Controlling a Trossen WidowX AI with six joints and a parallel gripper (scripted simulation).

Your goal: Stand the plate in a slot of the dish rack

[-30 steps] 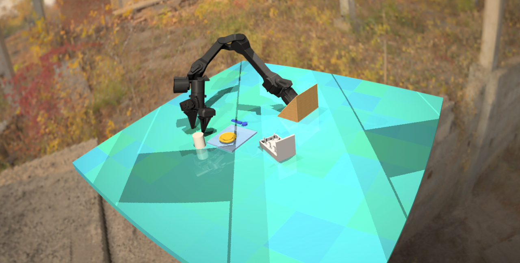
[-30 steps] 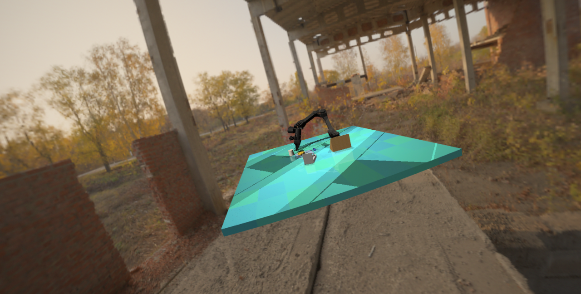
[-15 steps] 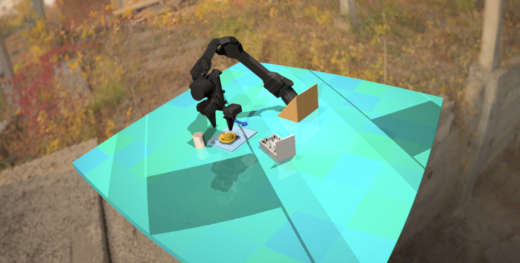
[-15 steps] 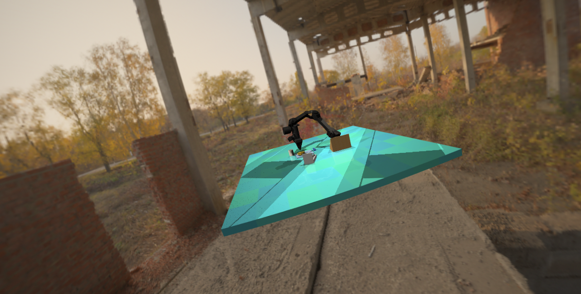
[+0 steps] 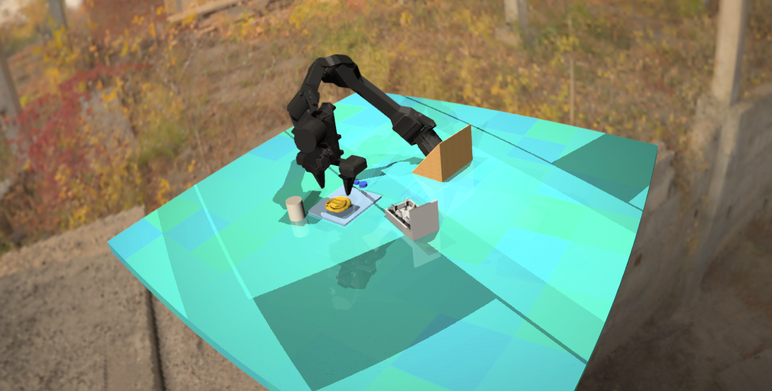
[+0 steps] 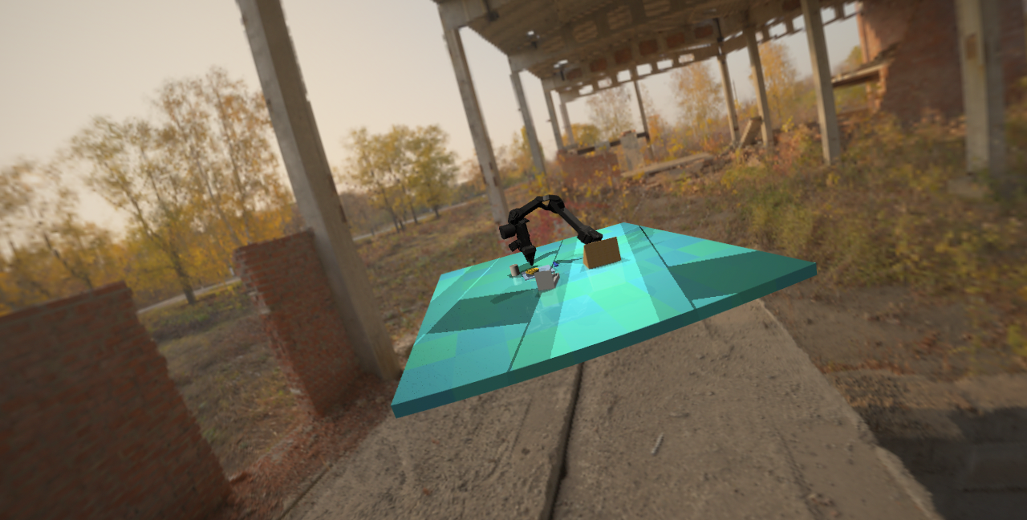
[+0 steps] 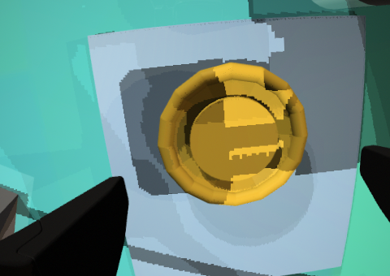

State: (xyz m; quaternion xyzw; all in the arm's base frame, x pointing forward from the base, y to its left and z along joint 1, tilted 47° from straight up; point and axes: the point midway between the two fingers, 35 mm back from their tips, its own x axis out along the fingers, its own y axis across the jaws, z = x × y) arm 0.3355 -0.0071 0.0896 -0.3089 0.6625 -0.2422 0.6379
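The yellow round plate (image 5: 338, 204) (image 6: 532, 271) (image 7: 236, 138) lies flat, face up, on a pale blue board (image 5: 367, 199) (image 7: 284, 252). My gripper (image 5: 335, 190) (image 6: 531, 263) (image 7: 247, 175) is open and empty, pointing down above the plate. In the wrist view the plate shows whole between the two fingers, touching neither. The small dish rack (image 5: 424, 218) (image 6: 545, 280) stands to the right of the board in the top view, with a tall grey panel at one end and small rails inside. No plate stands in it. The panel partly hides its slots.
A cream cylinder (image 5: 295, 209) (image 6: 513, 270) stands close to the left of the board in the top view. A blue spoon-like object (image 5: 362, 184) lies just behind the board, partly hidden by my gripper. A brown wedge-shaped block (image 5: 456, 153) (image 6: 602, 252) stands by the arm's base.
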